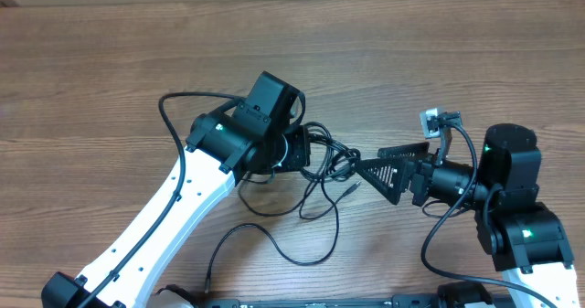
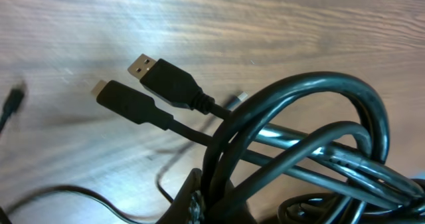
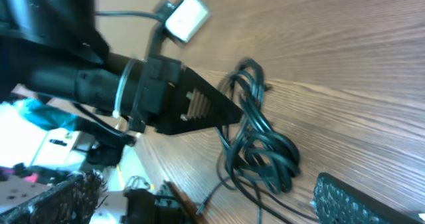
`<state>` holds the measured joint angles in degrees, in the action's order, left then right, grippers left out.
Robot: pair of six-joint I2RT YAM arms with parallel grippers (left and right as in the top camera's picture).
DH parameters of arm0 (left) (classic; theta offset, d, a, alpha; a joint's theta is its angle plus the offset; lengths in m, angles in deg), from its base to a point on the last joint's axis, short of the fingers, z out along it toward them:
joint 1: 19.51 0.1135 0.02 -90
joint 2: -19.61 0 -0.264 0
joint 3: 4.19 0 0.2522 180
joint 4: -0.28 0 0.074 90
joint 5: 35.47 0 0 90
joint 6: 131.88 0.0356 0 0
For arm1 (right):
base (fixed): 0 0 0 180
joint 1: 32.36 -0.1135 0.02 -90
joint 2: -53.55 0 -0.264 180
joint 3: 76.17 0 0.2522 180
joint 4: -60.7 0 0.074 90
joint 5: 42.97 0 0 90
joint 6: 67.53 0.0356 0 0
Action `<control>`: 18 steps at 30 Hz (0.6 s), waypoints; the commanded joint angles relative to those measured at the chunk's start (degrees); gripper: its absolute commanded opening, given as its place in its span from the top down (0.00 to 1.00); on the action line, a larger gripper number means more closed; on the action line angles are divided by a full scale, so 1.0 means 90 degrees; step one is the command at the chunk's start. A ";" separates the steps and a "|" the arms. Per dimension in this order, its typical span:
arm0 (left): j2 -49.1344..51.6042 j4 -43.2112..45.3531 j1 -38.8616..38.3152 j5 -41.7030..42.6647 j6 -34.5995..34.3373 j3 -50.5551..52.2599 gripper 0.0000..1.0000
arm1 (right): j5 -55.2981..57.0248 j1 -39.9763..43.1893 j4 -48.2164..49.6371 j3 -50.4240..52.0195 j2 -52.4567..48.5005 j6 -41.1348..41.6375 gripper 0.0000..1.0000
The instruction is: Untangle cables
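Though tangled, glossy looped black cables [image 2: 319,83]

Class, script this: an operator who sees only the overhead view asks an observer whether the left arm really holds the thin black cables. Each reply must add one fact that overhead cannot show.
Operator: Is the left arm holding anything? Its wrist blocks my view.
Observer: Yes. The right wrist view shows the left gripper closed on the bundle of thin black cables.
Operator: Are any ends free?
Observer: The left wrist view shows a wide black plug with a flat metal tip and a slimmer black plug side by side, outside the loops.
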<state>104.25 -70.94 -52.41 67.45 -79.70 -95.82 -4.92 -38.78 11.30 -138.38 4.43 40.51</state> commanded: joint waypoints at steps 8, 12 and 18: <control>-0.0947 0.0267 -0.0015 -0.0661 0.2220 -0.0017 0.96 | 0.0330 0.0002 -0.0559 -0.0070 0.0056 -0.1617 0.04; -0.1163 0.0211 -0.0187 -0.0648 0.3065 -0.0017 0.96 | -0.0304 -0.0002 -0.0576 -0.0070 0.0056 -0.2193 0.05; -0.1168 0.0146 -0.0695 -0.0602 0.3631 -0.0017 0.96 | -0.1639 -0.0002 -0.0481 -0.0073 0.0056 -0.2985 0.05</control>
<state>94.39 -69.49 -56.11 62.14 -53.30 -95.82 -11.41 -38.78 6.62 -138.38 4.43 19.85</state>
